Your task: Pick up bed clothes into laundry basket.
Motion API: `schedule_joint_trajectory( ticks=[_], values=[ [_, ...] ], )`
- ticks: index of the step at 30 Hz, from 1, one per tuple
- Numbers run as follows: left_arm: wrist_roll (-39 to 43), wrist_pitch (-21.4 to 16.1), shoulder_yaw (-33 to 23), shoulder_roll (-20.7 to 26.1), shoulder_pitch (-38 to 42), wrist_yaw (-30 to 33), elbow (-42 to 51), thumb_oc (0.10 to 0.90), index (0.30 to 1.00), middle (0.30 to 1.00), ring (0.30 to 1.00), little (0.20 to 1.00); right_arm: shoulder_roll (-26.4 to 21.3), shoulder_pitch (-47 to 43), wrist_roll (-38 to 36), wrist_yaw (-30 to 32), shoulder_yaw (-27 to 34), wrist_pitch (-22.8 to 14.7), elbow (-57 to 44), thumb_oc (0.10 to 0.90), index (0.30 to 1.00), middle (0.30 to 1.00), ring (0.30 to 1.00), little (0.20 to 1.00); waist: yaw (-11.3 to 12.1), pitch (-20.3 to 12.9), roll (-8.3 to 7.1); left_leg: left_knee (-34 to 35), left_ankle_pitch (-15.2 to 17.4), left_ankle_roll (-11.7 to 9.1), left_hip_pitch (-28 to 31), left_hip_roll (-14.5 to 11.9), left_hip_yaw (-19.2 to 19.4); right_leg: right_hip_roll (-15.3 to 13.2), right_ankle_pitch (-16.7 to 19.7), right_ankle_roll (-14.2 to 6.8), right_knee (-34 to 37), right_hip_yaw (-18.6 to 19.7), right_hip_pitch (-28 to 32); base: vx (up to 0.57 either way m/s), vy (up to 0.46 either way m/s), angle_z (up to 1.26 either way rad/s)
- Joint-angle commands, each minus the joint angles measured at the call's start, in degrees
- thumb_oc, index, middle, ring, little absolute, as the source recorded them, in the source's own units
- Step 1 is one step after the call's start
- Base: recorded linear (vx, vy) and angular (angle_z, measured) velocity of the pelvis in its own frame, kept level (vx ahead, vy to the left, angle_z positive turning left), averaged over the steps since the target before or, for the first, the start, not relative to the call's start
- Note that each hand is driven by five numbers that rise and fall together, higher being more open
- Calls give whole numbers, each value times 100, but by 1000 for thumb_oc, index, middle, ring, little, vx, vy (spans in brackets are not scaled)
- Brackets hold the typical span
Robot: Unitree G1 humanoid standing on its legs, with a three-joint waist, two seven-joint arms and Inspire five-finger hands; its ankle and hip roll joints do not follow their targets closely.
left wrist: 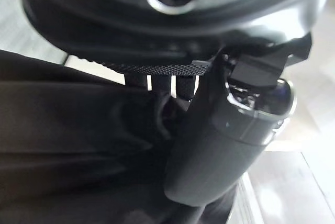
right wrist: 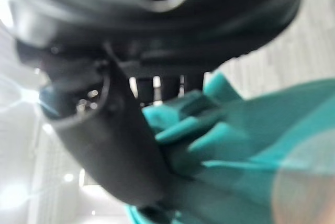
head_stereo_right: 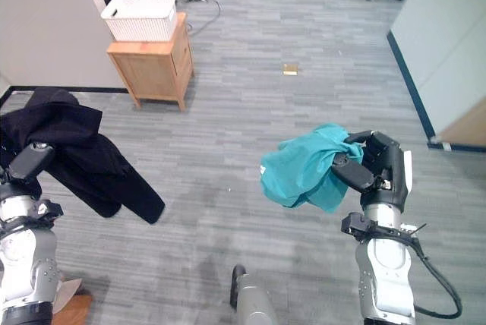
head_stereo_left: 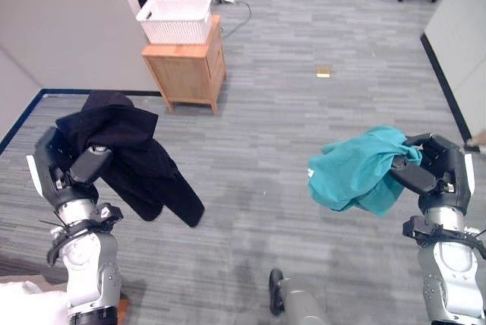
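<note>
Left hand (head_stereo_left: pixel 72 167) clenched round a black garment (head_stereo_left: pixel 133 154), held up with its folds hanging above the grey floor (head_stereo_left: pixel 304 112). Right hand (head_stereo_left: pixel 429 169) closed on a bunched teal garment (head_stereo_left: pixel 357 169), likewise aloft. White laundry basket (head_stereo_left: pixel 176 18) well ahead, atop a small wooden cabinet (head_stereo_left: pixel 186 73).

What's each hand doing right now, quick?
Left hand: closed on the black garment.
Right hand: closed on the teal garment.
</note>
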State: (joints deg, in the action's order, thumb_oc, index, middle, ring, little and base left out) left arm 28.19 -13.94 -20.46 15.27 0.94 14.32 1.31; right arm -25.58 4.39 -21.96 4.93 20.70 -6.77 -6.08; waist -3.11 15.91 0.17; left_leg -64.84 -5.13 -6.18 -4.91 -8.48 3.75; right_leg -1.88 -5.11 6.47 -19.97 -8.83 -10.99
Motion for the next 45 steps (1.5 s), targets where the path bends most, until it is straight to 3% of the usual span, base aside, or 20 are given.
schedule_joint_trajectory(
  ticks=[1, 6, 7, 10, 12, 15, 16, 17, 20, 21, 22, 25, 27, 30, 35, 37, 38, 39, 41, 45],
  values=[
    [428, -723, -512, 976, 259, -91, 675, 400, 300, 300, 300, 300, -755, -748, -314, 247, 95, -707, -746, 400, 300, 300, 300, 300, 127, -304, -458, 682, 194, 29, -759, 260, 153, -300, 270, -558, 1516, 298, 1327, 231, -180, 1],
    [518, -704, -531, 990, 197, -2, 505, 400, 300, 300, 300, 300, -761, -763, -289, 243, 104, -684, -797, 400, 300, 300, 300, 300, 360, -393, -465, 1882, 260, 71, -1378, 470, 228, -228, 10, -594, 1593, 274, 1778, 446, -135, -10],
    [518, -711, -567, 1061, 180, 8, 525, 400, 300, 300, 300, 300, -796, -782, -258, 256, 118, -691, -791, 400, 300, 300, 300, 300, 381, -423, -356, 2773, 191, 111, -1463, 246, 373, -89, -147, -635, 1583, 208, 1903, 383, -17, -26],
    [371, -672, -550, 1189, 133, 30, 454, 400, 300, 300, 300, 300, -1019, -898, -125, 189, -93, -651, -686, 400, 300, 300, 300, 300, 676, -604, -238, 5931, -377, 154, -993, 515, 412, 70, -499, -765, 1609, 340, 2379, 786, 29, -22],
    [316, -654, -587, 1207, 120, 44, 446, 400, 300, 300, 300, 300, -1017, -950, -124, 149, -145, -623, -659, 400, 300, 300, 300, 300, 704, -629, -254, 6135, -459, 156, -939, 517, 500, 80, -594, -778, 1605, 335, 2544, 387, -14, -23],
    [125, -549, -762, 1244, 2, -32, 493, 400, 300, 300, 300, 300, -860, -1004, -104, -33, -173, -513, -691, 400, 300, 300, 300, 300, 785, -875, -345, 6151, -327, 382, -556, 659, 747, -182, -545, -1058, 899, 152, 2633, 560, 75, -40],
    [51, -517, -783, 1266, -8, -32, 524, 400, 300, 300, 300, 300, -809, -1016, -72, -39, -184, -525, -684, 400, 300, 300, 300, 300, 826, -906, -399, 6132, -200, 510, -429, 766, 826, -348, -97, -1298, 119, 97, 2411, 409, 137, -42],
    [8, -527, -750, 1328, 21, 51, 440, 400, 300, 300, 300, 300, -765, -1116, -4, -40, -331, -509, -695, 400, 300, 300, 300, 300, 769, -817, -368, 6095, 117, 680, -33, 831, 935, -715, 1020, -1720, -1128, -59, 1813, 381, 156, -26],
    [83, -561, -721, 1392, 108, 80, 457, 400, 300, 300, 300, 300, -721, -1242, 28, -85, -518, -470, -714, 400, 300, 300, 300, 300, 717, -687, -290, 6072, 284, 854, 239, 786, 1019, -845, 1239, -1731, -1875, 38, 1274, 351, 108, -14],
    [51, -538, -683, 1443, 122, 107, 438, 400, 300, 300, 300, 300, -720, -1322, 82, -54, -604, -422, -642, 400, 300, 300, 300, 300, 694, -635, -183, 6097, 538, 961, 563, 796, 1019, -1134, 1116, -1610, -2279, -216, 830, 631, 75, 31],
    [86, -528, -643, 1500, 183, 110, 435, 400, 300, 300, 300, 300, -727, -1366, 32, -56, -676, -430, -609, 400, 300, 300, 300, 300, 679, -622, -114, 6162, 680, 914, 842, 768, 1061, -1564, 891, -1464, -1925, -522, 429, 692, 6, 33],
    [193, -565, -619, 1537, 235, 89, 398, 400, 300, 300, 300, 300, -751, -1328, -62, -53, -627, -409, -558, 400, 300, 300, 300, 300, 549, -572, -113, 6250, 798, 806, 1059, 794, 869, -1584, 667, -1422, -1310, -537, 365, 386, -140, 17],
    [284, -583, -560, 1558, 286, 34, 284, 400, 300, 300, 300, 300, -805, -1198, -188, -20, -506, -440, -454, 400, 300, 300, 300, 300, 322, -566, -202, 6269, 1075, 633, 1292, 836, 526, -1144, 508, -1486, 486, 134, 310, 408, -270, 79],
    [359, -572, -389, 1541, 439, -50, 168, 400, 300, 300, 300, 300, -836, -1078, -201, -18, -397, -480, -497, 400, 300, 300, 300, 300, 113, -620, -276, 6256, 1350, 493, 1541, 831, 246, -953, 877, -1663, 1701, 769, 238, 376, -211, 71],
    [186, -470, -194, 1521, 472, -209, 42, 400, 300, 300, 300, 300, -944, -1063, -191, -74, -315, -462, -484, 400, 300, 300, 300, 300, -23, -739, -305, 5940, 1441, 330, 1710, 702, -74, -911, 1068, -1701, 1642, 826, 166, 334, -275, 85],
    [336, -518, -160, 1427, 454, -290, -21, 400, 300, 300, 300, 300, -998, -1127, -236, -139, -346, -507, -473, 400, 300, 300, 300, 300, -68, -737, -292, 5557, 1274, 236, 1662, 590, -122, -829, 1088, -1596, 1470, 848, 230, 228, -302, 23],
    [452, -545, -129, 1359, 499, -312, -114, 400, 300, 300, 300, 300, -1085, -1242, -314, -139, -419, -551, -404, 400, 300, 300, 300, 300, -39, -738, -300, 4676, 702, 132, 1373, 452, -248, -679, 928, -1372, 1479, 809, 467, 168, -253, 3],
    [456, -546, -128, 1363, 501, -315, -119, 400, 300, 300, 300, 300, -1086, -1246, -316, -140, -421, -555, -396, 400, 300, 300, 300, 300, -62, -739, -267, 4604, 774, 124, 1355, 417, -280, -653, 882, -1376, 1482, 777, 496, 234, -417, 18],
    [709, -575, -96, 1334, 583, -321, -176, 400, 300, 300, 300, 300, -1258, -1247, -438, -70, -387, -620, -362, 400, 300, 300, 300, 300, -6, -615, -439, 3027, 70, 63, 600, 227, -177, -503, 653, -1006, 1667, 658, 1069, 226, -512, 24],
    [887, -582, 12, 1340, 731, -298, -185, 400, 300, 300, 300, 300, -1380, -1165, -469, 114, -254, -640, -243, 400, 300, 300, 300, 300, -73, -513, -509, 2738, -119, 20, 190, -349, 461, -384, 507, -833, 1828, 452, 1451, 141, -266, 26]
  ],
)
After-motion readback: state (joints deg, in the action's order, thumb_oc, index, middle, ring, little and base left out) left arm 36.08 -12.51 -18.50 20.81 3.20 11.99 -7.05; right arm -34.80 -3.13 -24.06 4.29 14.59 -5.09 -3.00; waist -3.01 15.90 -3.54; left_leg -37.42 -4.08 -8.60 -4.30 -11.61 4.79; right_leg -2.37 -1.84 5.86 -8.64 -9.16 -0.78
